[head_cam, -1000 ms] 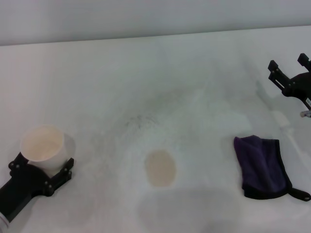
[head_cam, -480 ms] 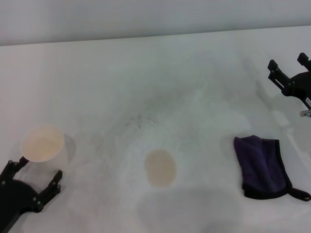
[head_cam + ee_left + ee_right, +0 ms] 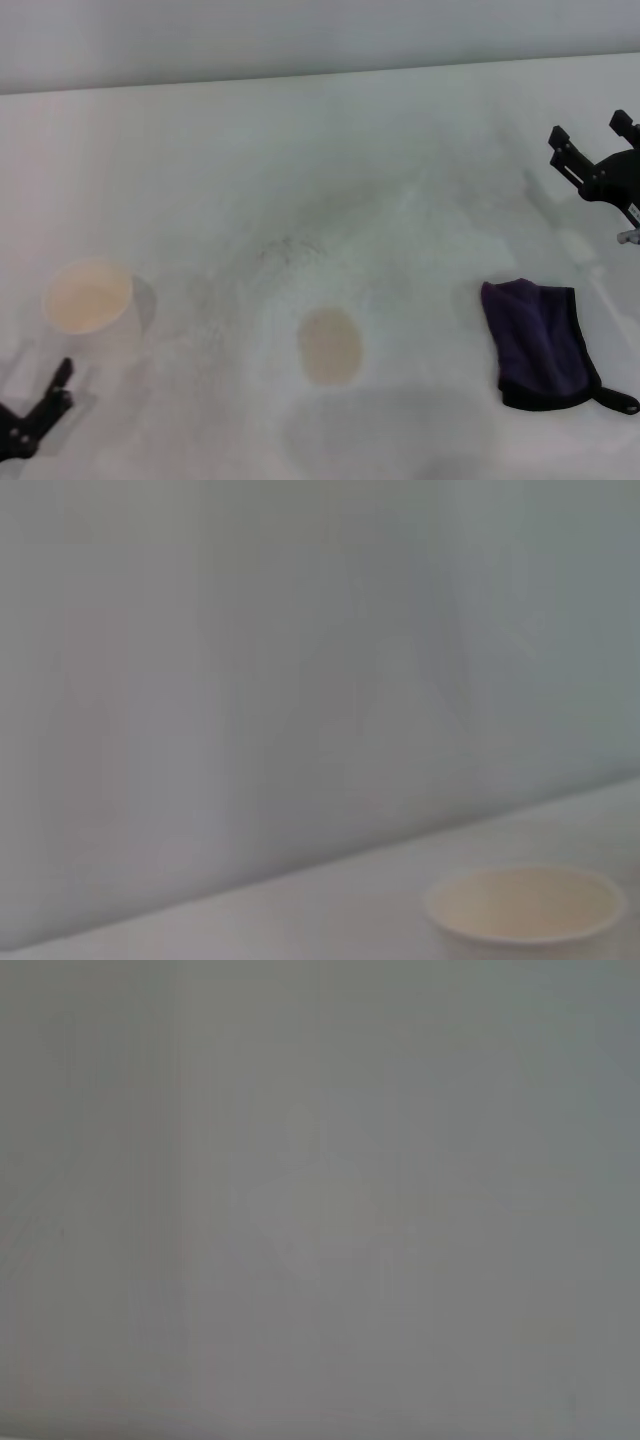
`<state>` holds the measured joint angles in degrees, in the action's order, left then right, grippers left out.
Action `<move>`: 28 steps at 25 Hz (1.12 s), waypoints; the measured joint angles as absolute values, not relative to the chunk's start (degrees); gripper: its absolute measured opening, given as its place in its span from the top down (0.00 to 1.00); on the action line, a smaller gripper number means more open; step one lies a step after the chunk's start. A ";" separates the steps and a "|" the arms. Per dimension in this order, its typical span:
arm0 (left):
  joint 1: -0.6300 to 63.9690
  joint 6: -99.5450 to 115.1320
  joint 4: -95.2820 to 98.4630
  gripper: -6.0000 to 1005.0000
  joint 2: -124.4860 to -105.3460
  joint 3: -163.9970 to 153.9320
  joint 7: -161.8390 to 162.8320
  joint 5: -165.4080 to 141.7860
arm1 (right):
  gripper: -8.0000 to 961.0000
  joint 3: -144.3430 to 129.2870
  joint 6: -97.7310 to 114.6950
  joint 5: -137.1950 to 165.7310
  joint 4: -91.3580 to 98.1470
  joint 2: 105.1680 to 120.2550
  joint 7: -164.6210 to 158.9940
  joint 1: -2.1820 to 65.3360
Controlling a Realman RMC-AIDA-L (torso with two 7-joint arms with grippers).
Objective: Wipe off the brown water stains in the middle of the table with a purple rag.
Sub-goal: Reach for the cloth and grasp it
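Note:
The brown water stains (image 3: 330, 345) are one pale tan oval patch in the middle of the white table (image 3: 400, 200). To its right lies the purple rag (image 3: 540, 345), folded, with a black edge and a loop at its near corner; nothing touches it. My right gripper (image 3: 593, 135) hovers open and empty at the far right, beyond the rag. Low in the near left corner, my left gripper (image 3: 35, 412) is mostly out of frame with one finger (image 3: 60, 382) showing, clear of the cup.
A white cup (image 3: 88, 298) with a tan inside stands alone at the left, and the left wrist view shows its rim (image 3: 525, 905). Dark specks (image 3: 290, 248) are scattered just beyond the stain. The right wrist view shows only plain grey.
My left gripper backed off the white cup and drew back toward the near left corner, leaving the cup standing. The right gripper, rag and stain have barely moved.

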<state>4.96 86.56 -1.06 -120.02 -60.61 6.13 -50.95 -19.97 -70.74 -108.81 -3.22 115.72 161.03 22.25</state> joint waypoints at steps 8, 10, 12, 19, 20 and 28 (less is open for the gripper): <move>2.06 89.85 -1.06 0.11 -119.89 -60.59 6.31 -41.96 | 0.09 -20.81 -75.04 -108.79 -2.89 115.46 155.14 21.08; 1.61 91.12 -1.73 0.11 -119.83 -60.45 6.58 -36.36 | 0.09 -22.31 -75.64 -108.69 -1.72 115.37 150.10 21.30; 2.06 91.60 -2.47 0.11 -119.78 -60.34 6.77 -33.16 | 0.09 -25.37 -75.70 -108.63 1.61 115.24 141.50 21.47; 4.36 92.13 -2.30 0.11 -119.53 -60.27 12.53 -26.43 | 0.09 -45.21 -64.97 -104.71 22.94 114.44 106.55 20.97; 4.81 92.28 -2.22 0.11 -119.46 -60.24 13.15 -26.04 | 0.09 -46.56 -64.30 -102.91 25.26 114.19 103.02 20.84; 8.07 92.52 -1.89 0.11 -119.26 -60.20 13.41 -25.82 | 0.09 -49.26 -65.46 -73.83 48.44 113.12 68.84 21.15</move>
<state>8.07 92.52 -1.89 -119.26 -60.20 13.41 -25.82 -49.26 -65.46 -73.83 48.44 113.12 68.84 21.15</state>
